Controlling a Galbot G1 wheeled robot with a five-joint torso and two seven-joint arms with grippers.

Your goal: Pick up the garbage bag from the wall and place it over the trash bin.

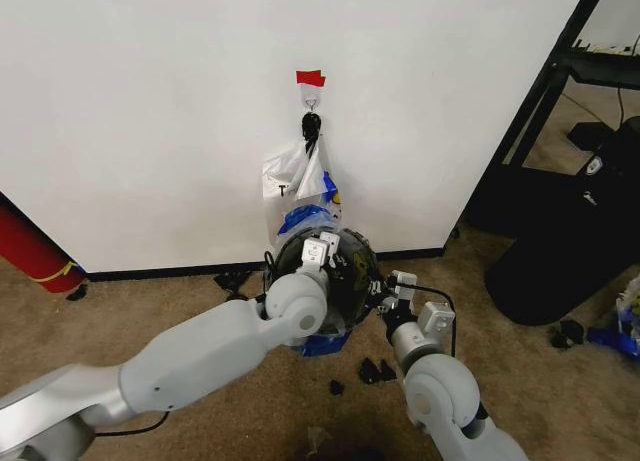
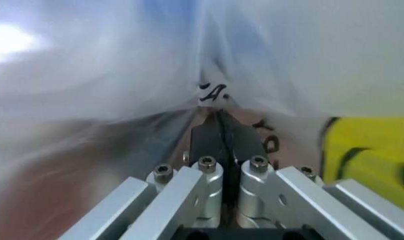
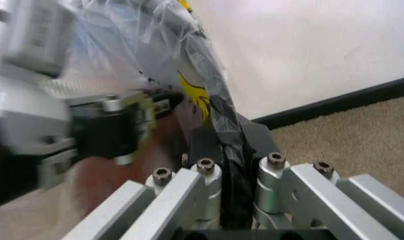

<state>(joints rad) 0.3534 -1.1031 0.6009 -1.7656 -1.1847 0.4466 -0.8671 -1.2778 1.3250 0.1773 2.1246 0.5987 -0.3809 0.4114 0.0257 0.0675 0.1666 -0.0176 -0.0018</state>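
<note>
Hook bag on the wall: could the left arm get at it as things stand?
Probably not yet: the left gripper is shut and pushing into the garbage bag at the trash bin. Nothing blocks the hanging bag directly above.

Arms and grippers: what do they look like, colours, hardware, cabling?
Both arms are smooth light-grey shells with rounded joint housings and white wrist modules. A thin black cable loops by the right gripper. Left gripper: silver machined linkages, hex-socket screws, flat black fingers. The right gripper has the same build.

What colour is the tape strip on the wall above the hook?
Red tape, seen best in the head view, just above the hook on the white wall.
</note>
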